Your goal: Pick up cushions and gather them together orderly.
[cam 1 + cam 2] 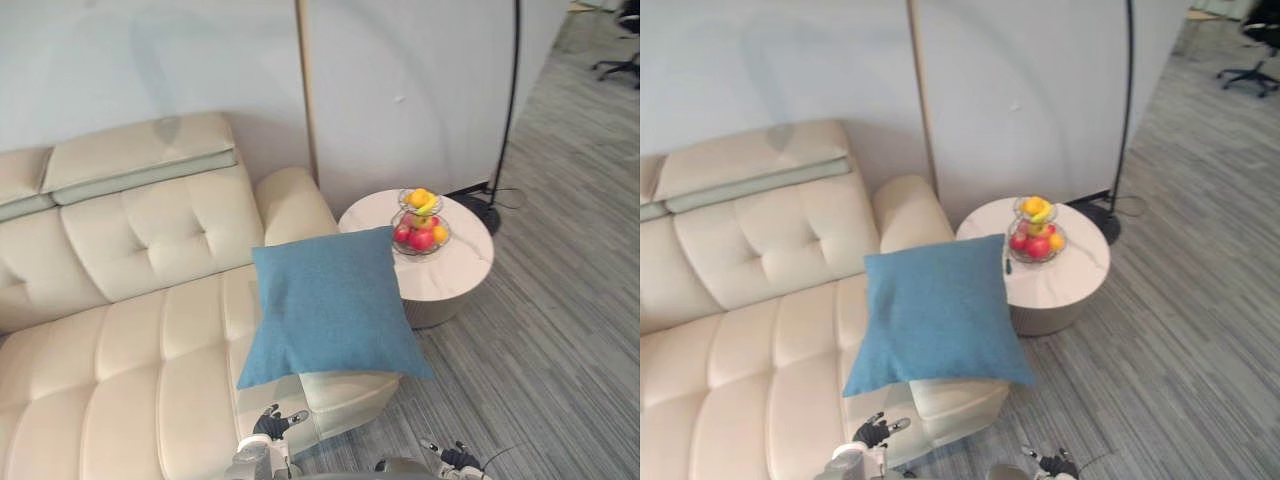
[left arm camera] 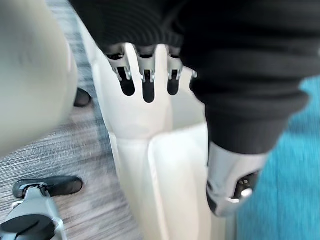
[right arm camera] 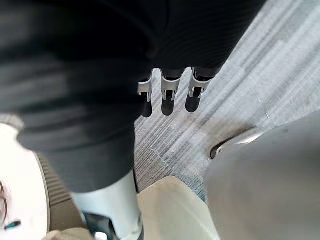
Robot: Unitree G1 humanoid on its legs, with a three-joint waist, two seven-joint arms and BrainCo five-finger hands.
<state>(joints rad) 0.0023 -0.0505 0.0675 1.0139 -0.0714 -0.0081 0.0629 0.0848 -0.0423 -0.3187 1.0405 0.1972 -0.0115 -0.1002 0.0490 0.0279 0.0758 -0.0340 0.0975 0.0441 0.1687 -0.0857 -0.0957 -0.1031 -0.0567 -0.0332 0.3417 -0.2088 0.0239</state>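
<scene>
1 blue cushion (image 1: 330, 305) lies on sofa (image 1: 130, 330) edge; L hand (image 2: 143, 80), R hand (image 3: 169, 92) hang open, empty.

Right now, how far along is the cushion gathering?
Barely begun, by the look of it. Done: nothing visibly gathered; one blue cushion lies on the sofa's end beside the round table. In hand: nothing; the left hand and right hand hang low, open and empty. Left: pick that cushion up and place it neatly with any others.
</scene>
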